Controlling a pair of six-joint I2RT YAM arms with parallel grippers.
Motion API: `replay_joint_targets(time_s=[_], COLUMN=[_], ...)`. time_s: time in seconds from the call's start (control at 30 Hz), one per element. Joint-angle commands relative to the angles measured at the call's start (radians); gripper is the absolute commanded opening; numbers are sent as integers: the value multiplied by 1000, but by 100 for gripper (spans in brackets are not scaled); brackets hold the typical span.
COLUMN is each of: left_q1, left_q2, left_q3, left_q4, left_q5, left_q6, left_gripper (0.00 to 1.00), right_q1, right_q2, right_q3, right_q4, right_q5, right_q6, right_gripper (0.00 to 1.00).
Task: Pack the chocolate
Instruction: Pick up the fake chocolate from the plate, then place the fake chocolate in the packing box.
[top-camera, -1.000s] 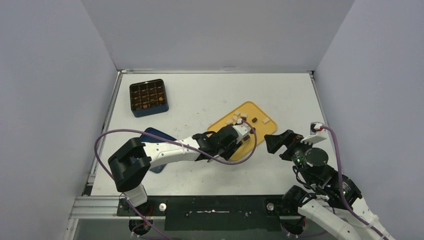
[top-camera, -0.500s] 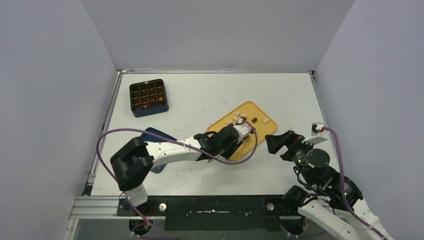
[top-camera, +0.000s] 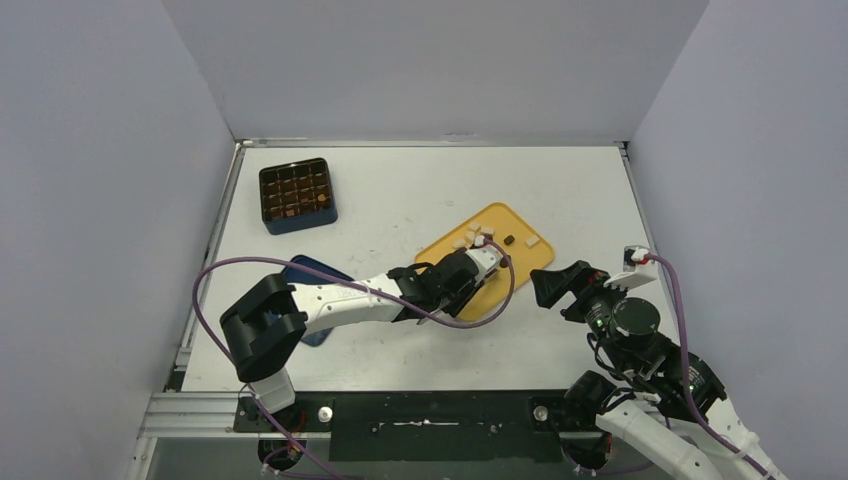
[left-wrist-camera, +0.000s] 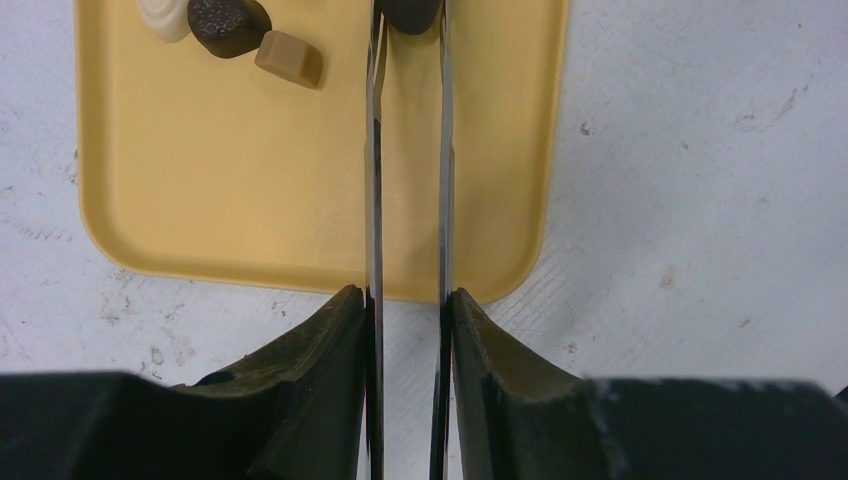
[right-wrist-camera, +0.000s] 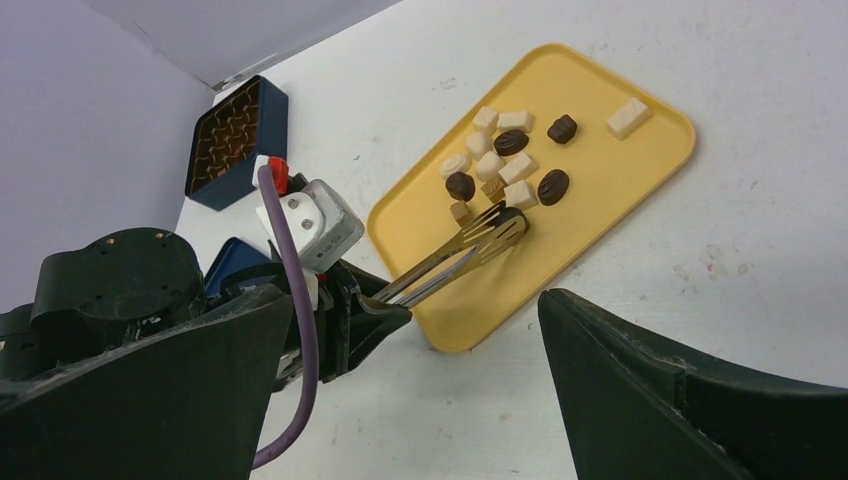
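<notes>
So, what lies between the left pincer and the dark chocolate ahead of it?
The metal tongs: held in the left pincer, they run over bare yellow tray to the dark chocolate at their tips. The left wrist view shows this.

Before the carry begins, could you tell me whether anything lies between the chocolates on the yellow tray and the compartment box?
Nothing visible does: the blue lid lies to the near side, off the line from yellow tray to compartment box.

My left wrist feed cuts off the tongs (left-wrist-camera: 374, 180) and the dark chocolate (left-wrist-camera: 410, 12) between them at the top; overhead, the left arm (top-camera: 340, 300) half-hides the blue lid (top-camera: 312, 270).
</notes>
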Motion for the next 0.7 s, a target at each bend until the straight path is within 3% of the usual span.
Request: replay_joint_targets(time_s=[0.0, 0.4, 0.67], left_q1=[3, 43, 228], left_q2=[-72, -144, -205], left_q3=[57, 145, 209], left_q4=[21, -108, -258], left_q5=[-31, -87, -103], left_q6=[-33, -69, -106], left_gripper=[26, 26, 25], right_q1=[8, 8, 8], right_q2=[-5, 12, 25], right_q3=[-2, -38, -68], right_q4=[29, 64, 97], right_q5=[13, -12, -39], right_q6=[-1, 9, 17], right_gripper=[100, 100, 100])
